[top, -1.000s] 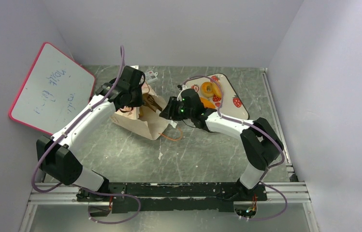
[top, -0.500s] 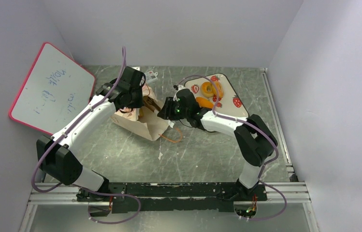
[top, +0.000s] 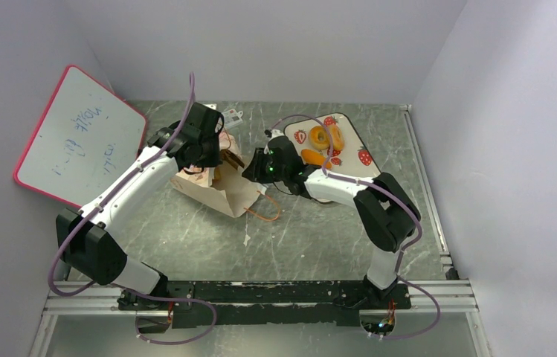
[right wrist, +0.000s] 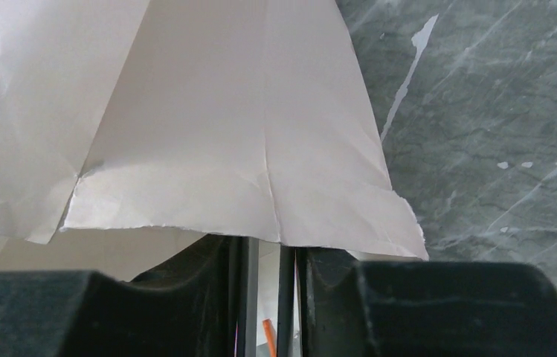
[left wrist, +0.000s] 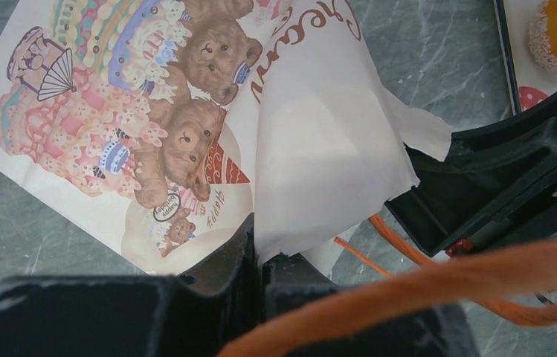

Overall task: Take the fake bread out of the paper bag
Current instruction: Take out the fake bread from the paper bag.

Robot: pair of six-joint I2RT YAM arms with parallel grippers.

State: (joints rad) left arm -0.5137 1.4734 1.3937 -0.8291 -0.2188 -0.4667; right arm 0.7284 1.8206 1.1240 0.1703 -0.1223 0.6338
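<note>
The paper bag (top: 219,184) lies on its side on the table, its printed bear picture (left wrist: 149,126) facing up. My left gripper (left wrist: 262,256) is shut on the edge of the bag's upper flap (left wrist: 320,149) and holds it raised. My right gripper (top: 251,171) is at the bag's mouth. In the right wrist view its jaws (right wrist: 268,253) stand a narrow gap apart, and their tips are hidden under the paper flap (right wrist: 223,134). Fake bread, a ring bagel (top: 320,137) and an orange piece (top: 314,156), lies on the strawberry tray (top: 361,165). The bag's inside is hidden.
An orange cord handle (top: 266,212) trails onto the table in front of the bag; another cord (left wrist: 439,286) crosses the left wrist view. A pink-framed whiteboard (top: 78,137) leans at the left wall. A small white tag card (top: 232,115) lies behind the bag.
My right gripper has slid left, closer into the bag's mouth. The left gripper keeps its hold on the flap in the same place.
</note>
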